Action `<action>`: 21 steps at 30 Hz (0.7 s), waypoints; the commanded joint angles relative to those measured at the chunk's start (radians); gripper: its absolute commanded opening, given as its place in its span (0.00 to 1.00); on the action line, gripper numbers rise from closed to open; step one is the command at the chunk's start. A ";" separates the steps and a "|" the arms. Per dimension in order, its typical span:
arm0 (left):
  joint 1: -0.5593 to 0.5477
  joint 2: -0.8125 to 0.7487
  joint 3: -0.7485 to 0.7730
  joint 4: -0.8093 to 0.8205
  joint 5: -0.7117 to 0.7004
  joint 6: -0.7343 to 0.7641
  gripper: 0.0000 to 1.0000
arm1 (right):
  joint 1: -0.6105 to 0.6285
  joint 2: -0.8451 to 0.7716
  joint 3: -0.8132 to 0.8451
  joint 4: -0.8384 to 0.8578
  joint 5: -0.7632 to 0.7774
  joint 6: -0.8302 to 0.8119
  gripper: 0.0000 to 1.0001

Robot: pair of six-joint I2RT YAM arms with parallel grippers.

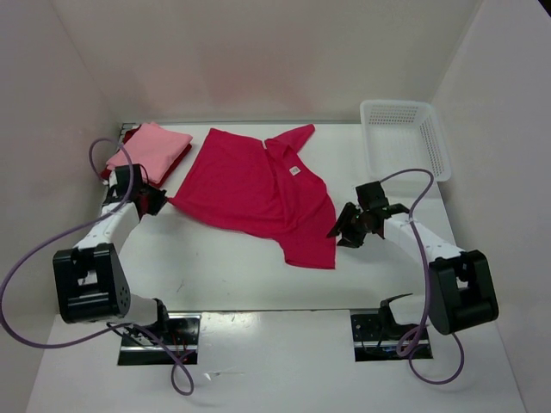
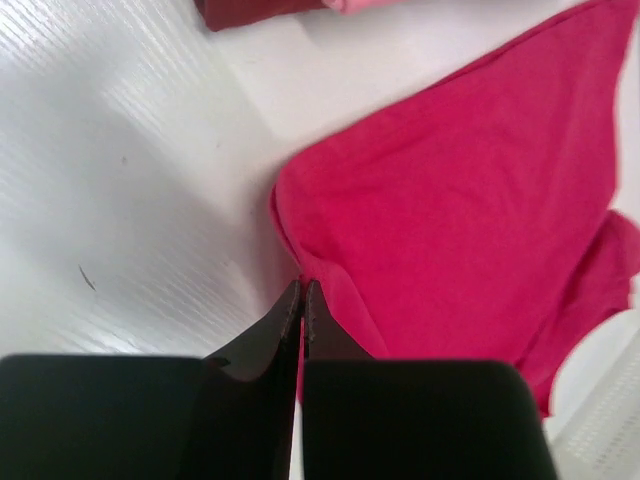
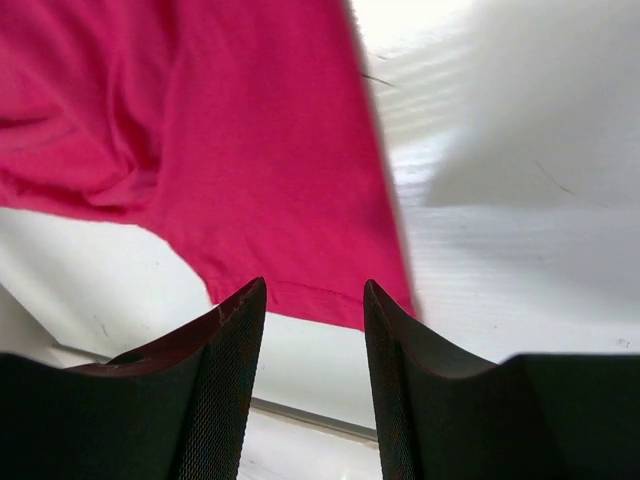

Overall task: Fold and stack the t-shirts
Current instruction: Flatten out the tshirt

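Table: we see its bare white top (image 1: 215, 275) nearest the arm bases, with nothing of the task lying on that stretch.
Right pincer: we find the right pincer (image 1: 340, 231) standing open, its two fingers well apart and holding nothing.
Shirt to right pincer: in the right wrist view the hem of the crimson t-shirt (image 3: 220, 130) runs just past the fingertips of that pincer (image 3: 315, 300), beyond the gap and not between the pads; from above, the pincer sits just to the right of the shirt's near right corner.
Left pincer: we see the left pincer (image 1: 157, 200) with its fingers pressed together, clamped on the rumpled edge of the shirt's left corner (image 2: 303, 290).
Shirt to left pincer: the cloth (image 2: 470, 200) spreads away from the tips to the right and farther off, and its corner draws to a point at the pincer.
Crimson t-shirt: we see it (image 1: 258, 185) spread mid-table between the two pincers, lying askew, one sleeve toward the far edge, a small white tag (image 1: 294, 171) showing.
Pink t-shirt: folded (image 1: 151, 148) at the far left, just behind the left pincer.
Dark red t-shirt: it peeks out (image 1: 182, 158) under the pink one.
Basket: white mesh (image 1: 441, 155), far right corner, well apart from the shirts.
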 commanded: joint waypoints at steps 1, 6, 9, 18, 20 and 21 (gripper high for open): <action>0.017 0.055 0.038 0.038 0.026 0.103 0.00 | 0.014 -0.040 -0.041 0.025 0.054 0.075 0.50; 0.017 0.104 0.047 0.079 0.085 0.103 0.00 | 0.112 -0.050 -0.101 0.026 0.101 0.166 0.46; 0.017 0.104 0.058 0.088 0.108 0.132 0.00 | 0.124 -0.079 -0.146 -0.002 0.149 0.223 0.41; -0.006 0.059 0.072 0.076 0.122 0.174 0.00 | 0.147 -0.160 -0.178 -0.056 0.242 0.321 0.40; -0.006 0.059 0.049 0.085 0.133 0.174 0.00 | 0.147 -0.146 -0.178 -0.056 0.242 0.321 0.40; -0.006 0.059 0.049 0.085 0.133 0.174 0.00 | 0.156 -0.130 -0.178 -0.056 0.233 0.321 0.40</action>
